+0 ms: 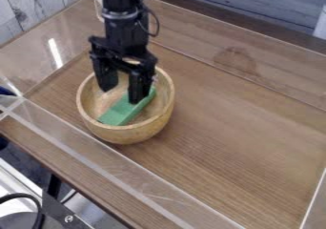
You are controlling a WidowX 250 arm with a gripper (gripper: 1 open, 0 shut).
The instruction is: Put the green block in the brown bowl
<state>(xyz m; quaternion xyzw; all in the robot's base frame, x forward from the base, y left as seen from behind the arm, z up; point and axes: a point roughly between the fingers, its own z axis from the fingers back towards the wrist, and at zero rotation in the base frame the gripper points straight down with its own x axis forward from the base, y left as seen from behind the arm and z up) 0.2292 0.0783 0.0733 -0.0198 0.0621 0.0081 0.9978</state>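
Observation:
The brown bowl [125, 128] of light tan wood sits on the left part of the wooden table. Inside it lies the green block [129, 110], a flat bright green bar leaning from the bowl's floor up toward the right wall. My gripper [124, 86] hangs straight down just above the bowl, open, its two black fingers [105, 82] spread apart over the block and touching nothing. Part of the block's upper end is hidden behind the fingers.
A clear plastic wall [76, 142] runs along the table's front and left edges, close to the bowl. Bare wooden tabletop [235, 128] stretches to the right of the bowl.

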